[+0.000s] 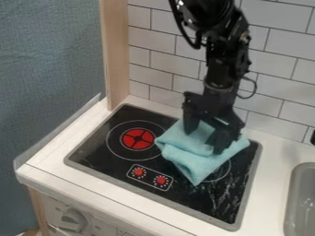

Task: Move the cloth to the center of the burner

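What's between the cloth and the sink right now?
In the camera view, a strip of black stovetop, its grey rim and white counter lie between the cloth and the sink.

The black arm point(224, 60) hung down from above the back edge of the cooktop point(102, 154), its joints folded near the top and its wrist point(221, 80) running steeply downward. A thin cable point(179, 23) bowed out beside the upper links, and another curled by the wrist. The gripper point(203, 141) pointed down over the cooktop's back right part, its two fingers spread well apart.
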Robot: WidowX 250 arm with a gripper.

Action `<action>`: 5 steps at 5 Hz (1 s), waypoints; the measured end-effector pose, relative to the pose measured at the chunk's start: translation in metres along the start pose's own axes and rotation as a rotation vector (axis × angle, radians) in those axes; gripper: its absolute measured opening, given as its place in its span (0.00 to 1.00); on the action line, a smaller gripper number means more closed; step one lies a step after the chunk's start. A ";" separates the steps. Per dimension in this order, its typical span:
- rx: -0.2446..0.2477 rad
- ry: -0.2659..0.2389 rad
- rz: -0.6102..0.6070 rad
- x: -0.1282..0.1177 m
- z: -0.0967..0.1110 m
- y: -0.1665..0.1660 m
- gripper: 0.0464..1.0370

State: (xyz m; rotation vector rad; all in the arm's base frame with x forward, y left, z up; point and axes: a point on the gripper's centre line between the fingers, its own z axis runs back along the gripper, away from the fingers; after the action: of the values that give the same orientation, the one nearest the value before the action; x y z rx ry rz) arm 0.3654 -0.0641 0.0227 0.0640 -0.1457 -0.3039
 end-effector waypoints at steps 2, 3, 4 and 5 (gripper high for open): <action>-0.030 0.063 0.100 -0.012 -0.025 0.006 0.96; -0.004 0.095 0.110 -0.023 -0.030 0.010 0.96; 0.002 0.099 0.115 -0.038 -0.029 0.015 0.96; 0.012 0.133 0.113 -0.060 -0.026 0.020 0.96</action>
State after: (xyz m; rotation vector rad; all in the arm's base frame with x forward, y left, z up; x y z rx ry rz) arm 0.3181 -0.0262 -0.0094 0.0877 -0.0191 -0.1857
